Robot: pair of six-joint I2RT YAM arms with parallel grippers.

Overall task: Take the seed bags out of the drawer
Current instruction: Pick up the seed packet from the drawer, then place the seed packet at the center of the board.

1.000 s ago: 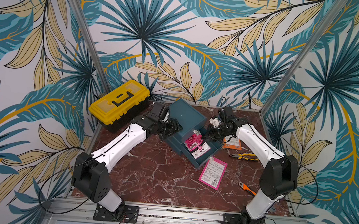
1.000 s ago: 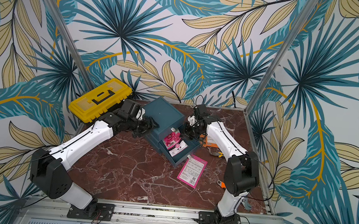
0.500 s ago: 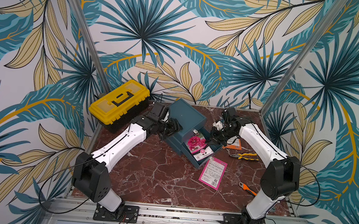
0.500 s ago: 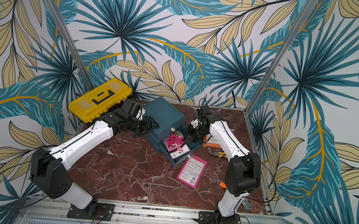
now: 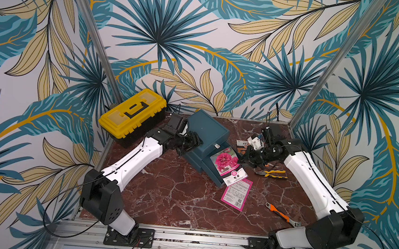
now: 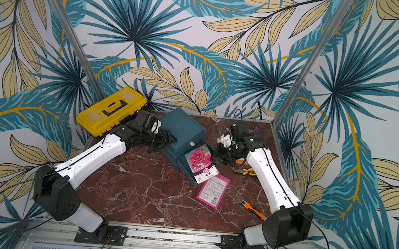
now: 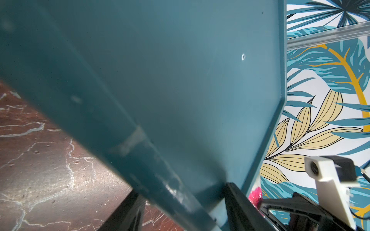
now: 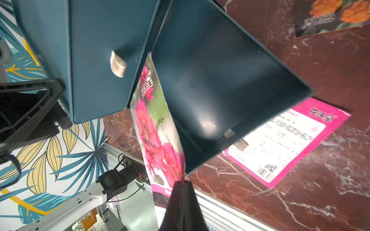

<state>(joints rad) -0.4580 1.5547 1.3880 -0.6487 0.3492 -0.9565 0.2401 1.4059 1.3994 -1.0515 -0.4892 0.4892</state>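
The right end effector is pinched shut on the edge of a pink-flowered seed bag tilted half out of the open drawer, while the left end effector clamps a wall of the blue cabinet. A magenta seed bag lies on the bench just beside the drawer.

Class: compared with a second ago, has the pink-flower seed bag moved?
Yes. Pinched by the right tool, the pink-flower seed bag has slid forward against the drawer; its white end now reaches over the front rim.
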